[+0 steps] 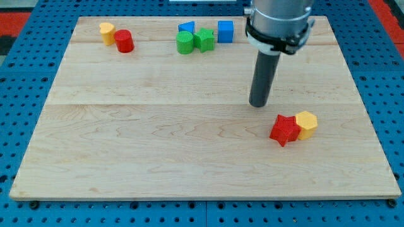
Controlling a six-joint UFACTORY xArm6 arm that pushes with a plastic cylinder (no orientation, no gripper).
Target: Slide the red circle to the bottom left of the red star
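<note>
The red circle (124, 41) stands near the board's top left, touching a yellow block (107, 31) on its left. The red star (285, 130) lies at the right of the board, touching a yellow hexagon block (306, 124) on its right. My tip (258, 104) rests on the board just above and to the left of the red star, apart from it, and far to the right of the red circle.
A green cylinder (184, 43), a green star-like block (204, 39), a blue block (186, 28) and a blue cube (225, 31) cluster at the top middle. The wooden board (158, 139) lies on a blue perforated table.
</note>
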